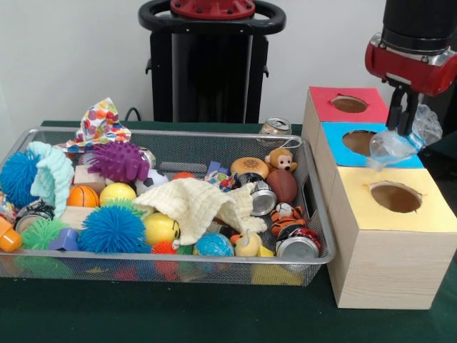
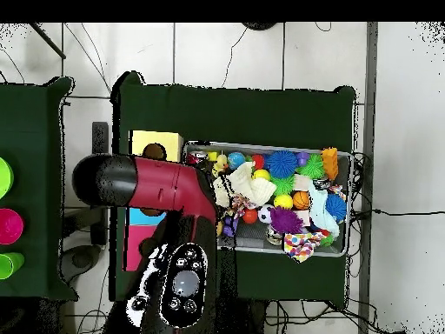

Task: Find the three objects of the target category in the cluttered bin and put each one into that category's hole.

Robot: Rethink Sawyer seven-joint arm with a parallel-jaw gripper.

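The pincer (image 1: 403, 121) hangs over the row of three wooden boxes at the right of the front view, and its dark fingers are clamped on a crumpled clear plastic bottle (image 1: 395, 145). The bottle sits above the blue-topped box (image 1: 335, 139), near that box's round hole (image 1: 360, 142). Behind it stands the red-topped box (image 1: 321, 100); in front stands the yellow-topped box (image 1: 357, 207), each with its own hole.

The bin (image 1: 318, 214) rests on the green counter (image 1: 178, 314) just beside the boxes, to their left in the front view. It is crowded: a cream knitted cloth (image 1: 196, 204) lies across the middle, a blue spiky ball (image 1: 113, 230) sits near the front, a purple spiky ball (image 1: 118, 162) towards the back, and a small toy monkey (image 1: 280, 160) close to the right end. Crushed cans (image 1: 296, 246) lie in the front right corner.

In the overhead view the red arm (image 2: 161, 184) covers most of the boxes
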